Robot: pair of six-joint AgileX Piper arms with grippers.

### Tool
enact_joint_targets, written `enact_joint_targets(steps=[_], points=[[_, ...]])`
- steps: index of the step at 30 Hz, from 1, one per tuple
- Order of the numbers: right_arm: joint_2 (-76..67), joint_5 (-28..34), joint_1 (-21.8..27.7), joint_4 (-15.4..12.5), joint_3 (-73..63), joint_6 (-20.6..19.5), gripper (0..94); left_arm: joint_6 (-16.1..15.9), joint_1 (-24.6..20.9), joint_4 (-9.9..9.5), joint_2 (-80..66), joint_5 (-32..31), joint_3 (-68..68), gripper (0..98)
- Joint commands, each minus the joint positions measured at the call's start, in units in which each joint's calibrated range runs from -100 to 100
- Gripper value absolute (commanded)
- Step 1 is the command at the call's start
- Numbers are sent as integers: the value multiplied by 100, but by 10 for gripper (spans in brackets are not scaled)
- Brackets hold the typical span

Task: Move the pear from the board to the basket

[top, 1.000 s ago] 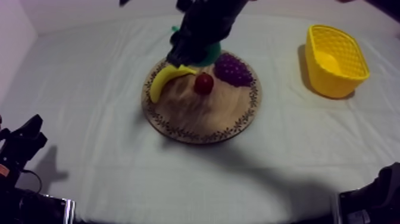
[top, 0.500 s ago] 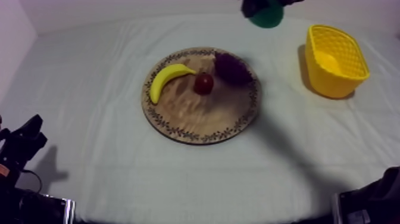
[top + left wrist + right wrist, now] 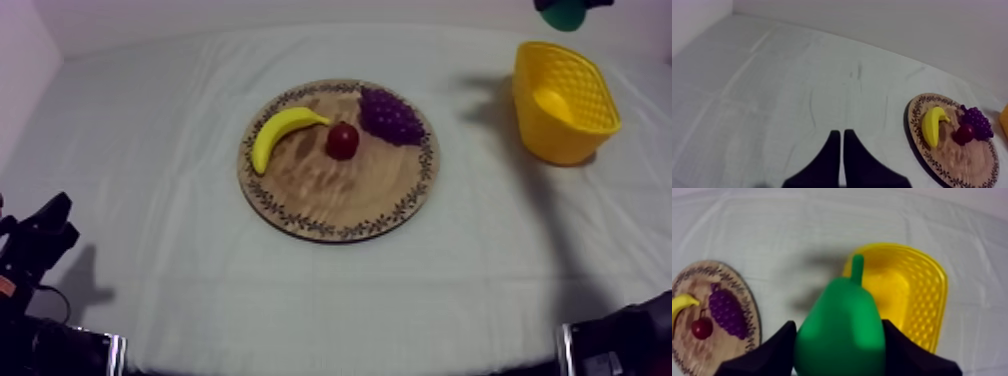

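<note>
Clamps pear (image 3: pixel 839 323) in right gripper (image 3: pixel 839 340) high near basket (image 3: pixel 929 288), with left gripper (image 3: pixel 839 145) closed on nothing; risks missing it and rolling across cloth (image 3: pixel 150 200) if released early.

Left gripper (image 3: pixel 840 134): black fingers pressed together in narrow wedge, nothing between them. Left arm (image 3: pixel 35 250): low at near left side, at rest. Right gripper (image 3: pixel 838 330): fingers (image 3: pixel 772 353) spread to either side of pear (image 3: pixel 839 318), clamped on it, held aloft at far right. Right arm base (image 3: pixel 620 340): dark shape at near right edge.
</note>
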Motion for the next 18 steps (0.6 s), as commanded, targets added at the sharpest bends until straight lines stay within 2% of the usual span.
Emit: enact_joint_targets(steps=[1, 18], points=[[76, -57, 253, 13, 12, 33, 410, -1, 1, -3, 2, 0, -2, 1], [1303, -1048, 659, 0, 895, 76, 422, -1, 1, -3, 2, 0, -2, 1]])
